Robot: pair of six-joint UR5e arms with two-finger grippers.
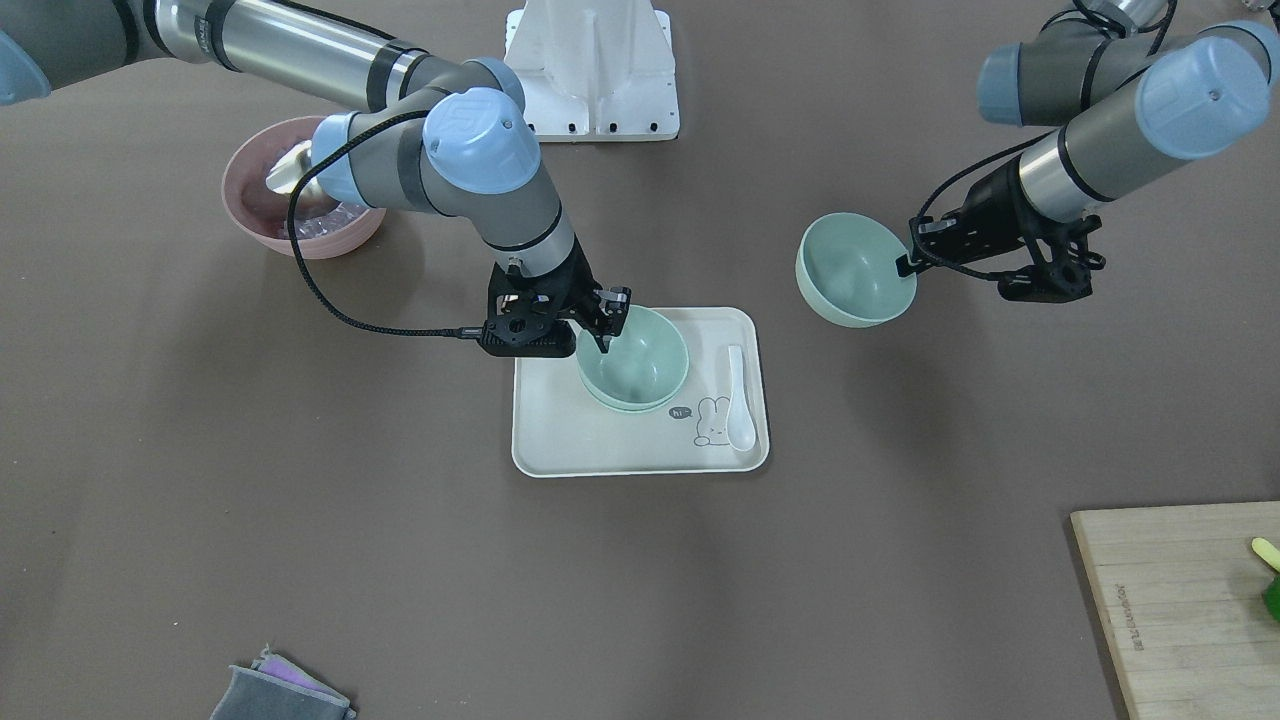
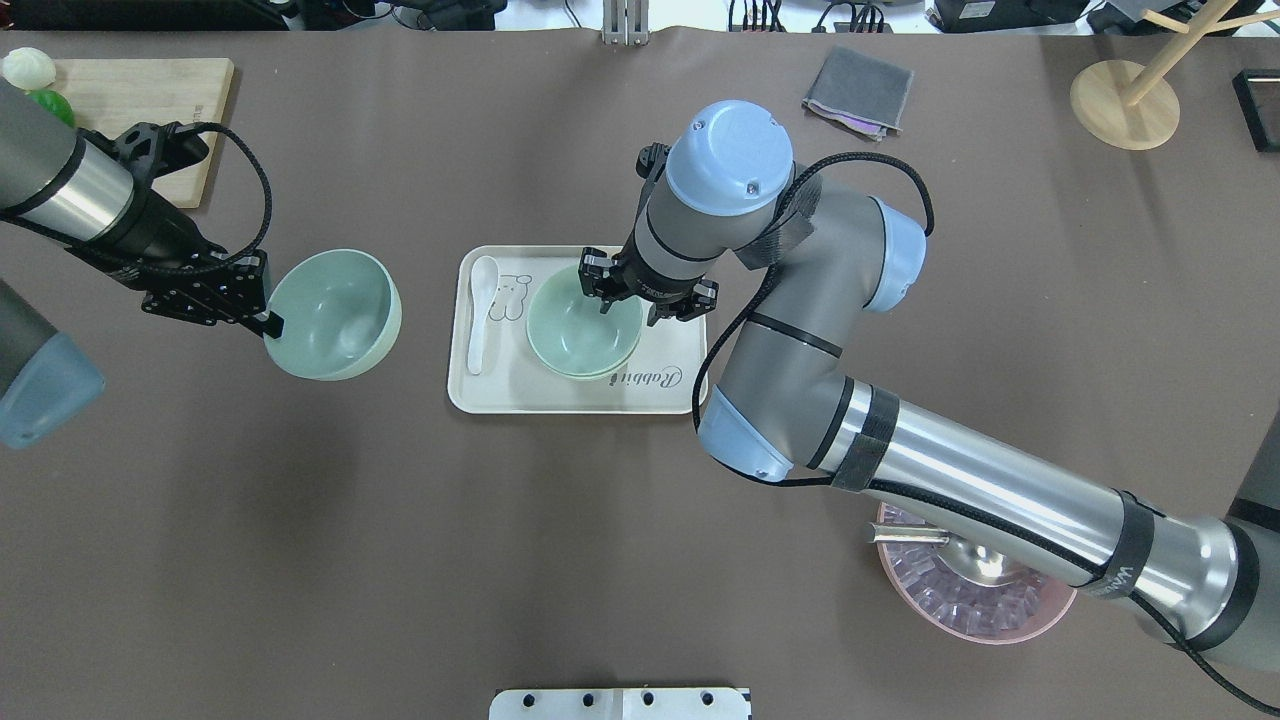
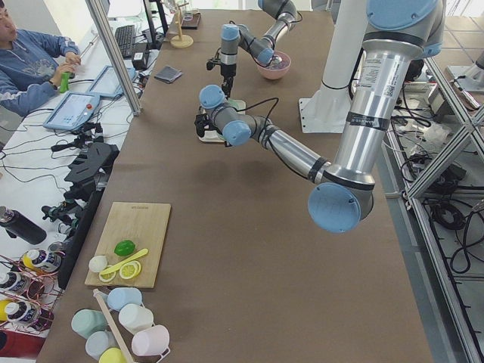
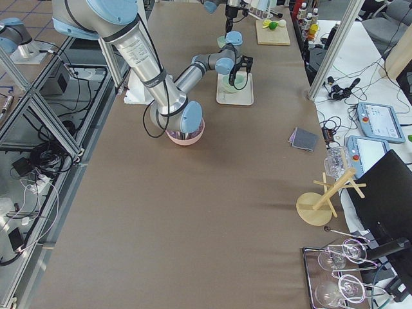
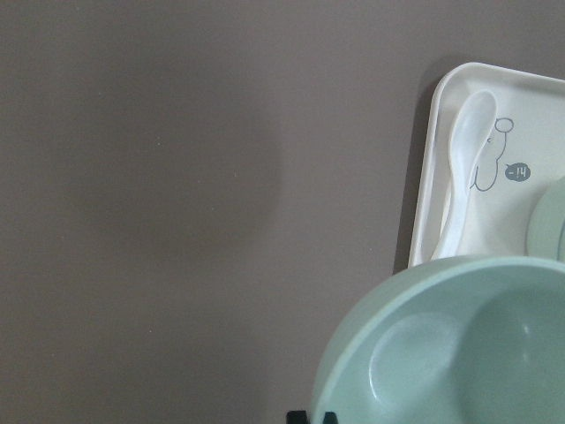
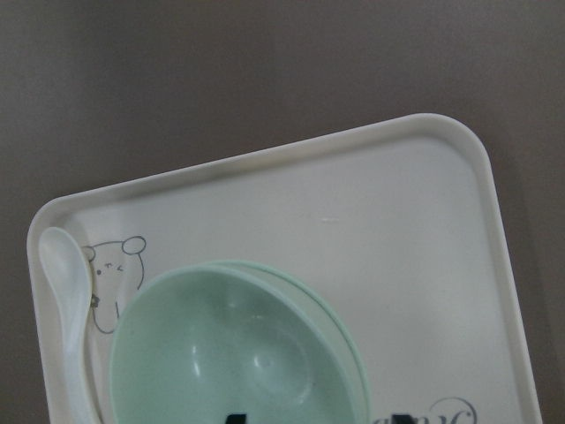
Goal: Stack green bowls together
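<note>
Two green bowls sit nested [image 2: 585, 322] on a cream tray [image 2: 480, 390]; they also show in the front view [image 1: 633, 362] and the right wrist view [image 6: 229, 353]. My right gripper [image 2: 640, 300] hangs over the stack's rim, one finger inside and one outside, open. My left gripper [image 2: 268, 322] is shut on the rim of the third green bowl [image 2: 335, 313]. It holds the bowl tilted above the table, left of the tray in the overhead view. That bowl also shows in the front view [image 1: 855, 268] and the left wrist view [image 5: 459, 353].
A white spoon [image 2: 480, 310] lies on the tray beside the stack. A pink bowl with a metal scoop [image 2: 970, 610] stands under my right forearm. A cutting board [image 2: 140, 100], a grey cloth [image 2: 858, 92] and a wooden stand [image 2: 1125, 105] sit along the far edge.
</note>
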